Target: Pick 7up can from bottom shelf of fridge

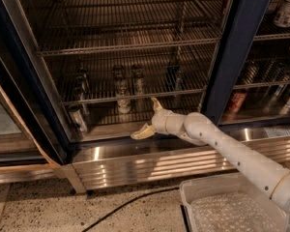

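The 7up can [123,103], with a pale label, stands upright on the bottom shelf [104,123] of the fridge [238,52], near the front and left of centre. My gripper [148,119] is open and empty, just right of the can and a little lower, at the shelf's front edge. One finger [156,104] points up and back, the other [140,133] down and left. My white arm comes in from the lower right. A silvery can [78,118] stands further left on the same shelf.
Several darker cans [137,77] stand further back on the bottom shelf, seen through the wire rack above. A red can [237,100] sits in the right compartment behind the blue post. The ribbed steel base panel [150,163] lies below. A white plastic bin [232,207] and a black cable [130,208] are on the floor.
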`<act>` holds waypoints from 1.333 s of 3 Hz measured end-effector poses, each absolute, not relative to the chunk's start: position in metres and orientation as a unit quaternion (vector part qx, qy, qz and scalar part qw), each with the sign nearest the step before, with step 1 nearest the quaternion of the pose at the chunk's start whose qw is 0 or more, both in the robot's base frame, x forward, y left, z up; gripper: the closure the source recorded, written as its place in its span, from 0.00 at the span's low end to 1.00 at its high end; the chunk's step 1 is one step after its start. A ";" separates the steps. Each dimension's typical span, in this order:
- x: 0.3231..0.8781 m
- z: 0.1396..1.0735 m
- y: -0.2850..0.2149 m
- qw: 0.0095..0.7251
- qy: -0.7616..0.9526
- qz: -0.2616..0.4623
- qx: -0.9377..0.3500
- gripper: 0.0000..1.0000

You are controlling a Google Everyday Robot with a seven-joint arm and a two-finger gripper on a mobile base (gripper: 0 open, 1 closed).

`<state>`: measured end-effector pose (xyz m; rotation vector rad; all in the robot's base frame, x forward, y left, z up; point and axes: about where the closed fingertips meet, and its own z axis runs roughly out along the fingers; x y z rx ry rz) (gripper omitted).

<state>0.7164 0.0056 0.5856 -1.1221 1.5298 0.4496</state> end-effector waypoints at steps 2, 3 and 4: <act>0.749 0.568 0.037 0.603 0.643 0.189 -0.432 0.00; 0.768 0.563 0.047 0.620 0.648 0.184 -0.403 0.00; 0.801 0.582 0.067 0.641 0.650 0.171 -0.371 0.00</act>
